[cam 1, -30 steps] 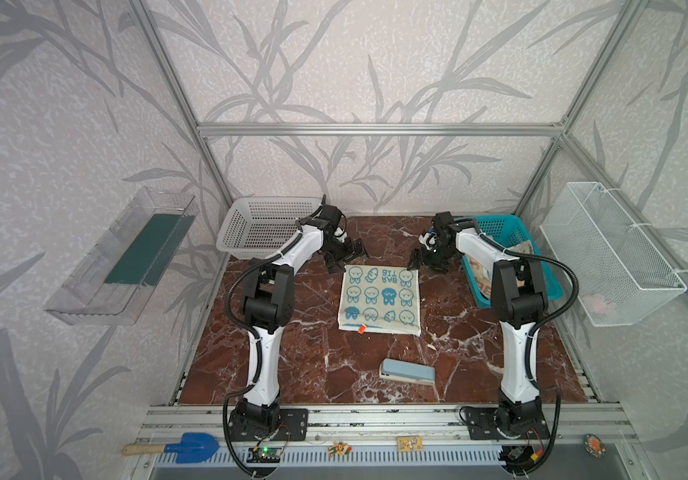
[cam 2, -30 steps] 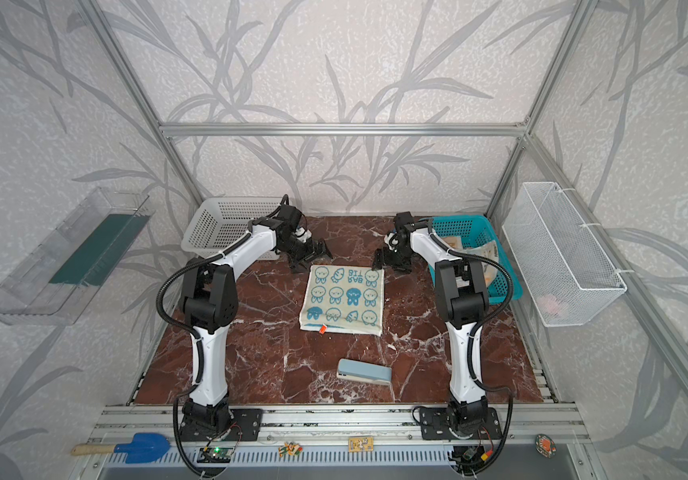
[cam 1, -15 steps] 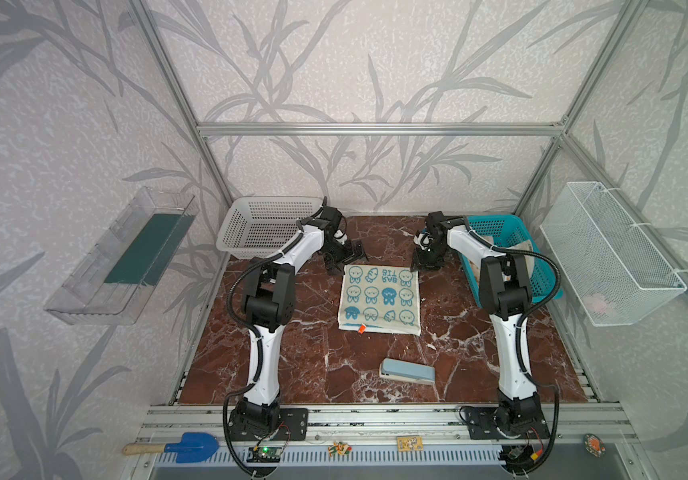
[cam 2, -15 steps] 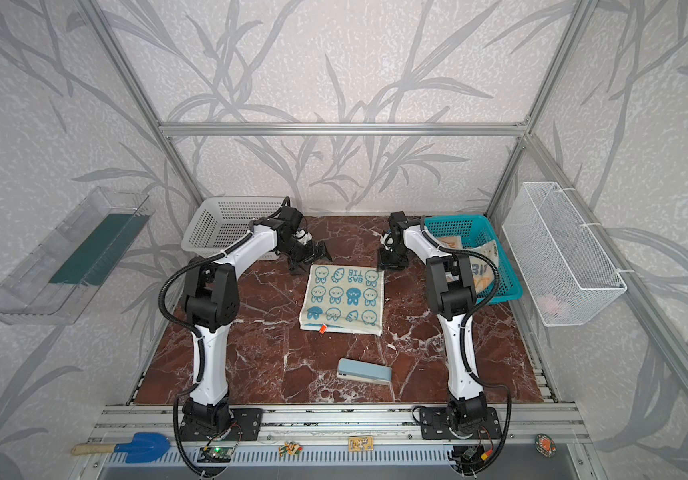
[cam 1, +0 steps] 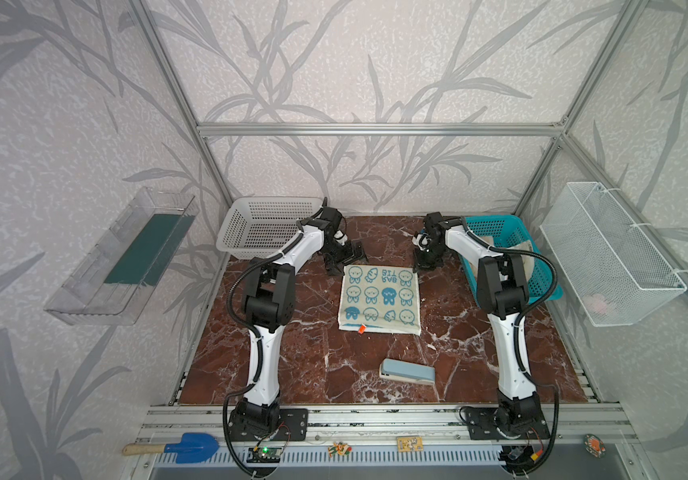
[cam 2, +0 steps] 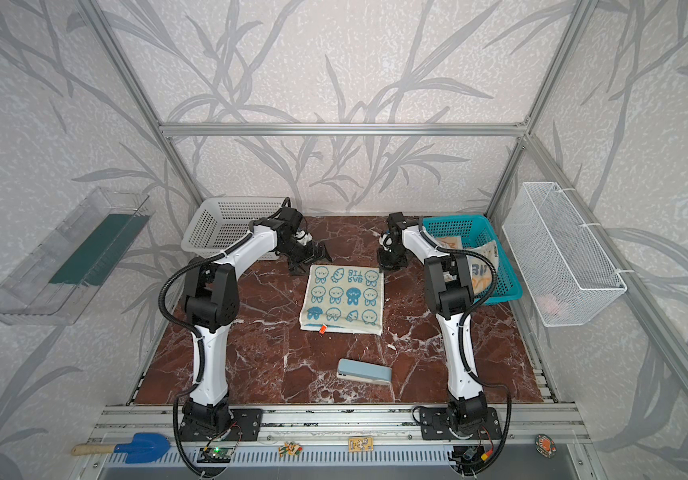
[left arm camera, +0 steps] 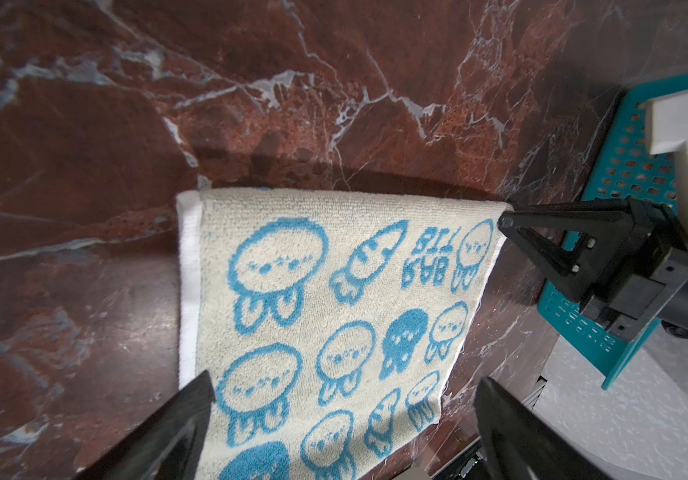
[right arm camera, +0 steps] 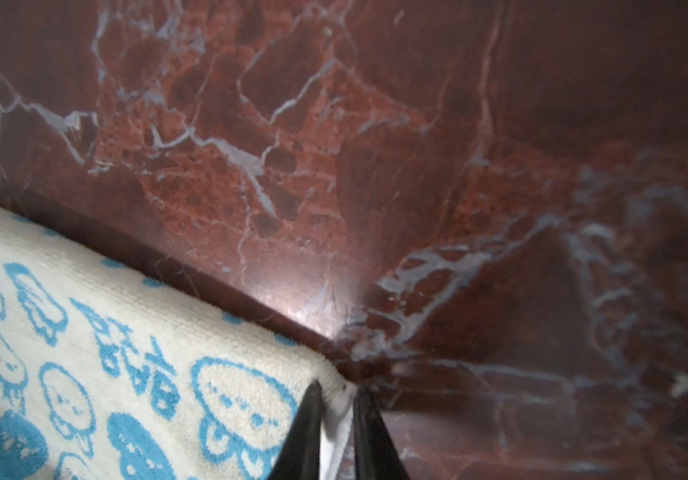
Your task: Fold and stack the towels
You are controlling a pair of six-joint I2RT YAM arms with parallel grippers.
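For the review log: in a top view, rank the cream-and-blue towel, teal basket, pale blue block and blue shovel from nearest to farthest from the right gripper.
From the right gripper:
1. cream-and-blue towel, centre of the table; its far right corner is pinched in the jaws.
2. teal basket, just to the right.
3. pale blue block, toward the table's front.
4. blue shovel, off the table, front left.

Nubby terry towel (left arm camera: 313,311), glossy marble-look tabletop (left arm camera: 250,83)

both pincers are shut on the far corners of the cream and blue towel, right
Not quite. Only the right pincer is shut on a far corner of the towel. The left pincer is open by the other far corner, gripping nothing, as the left wrist view shows.
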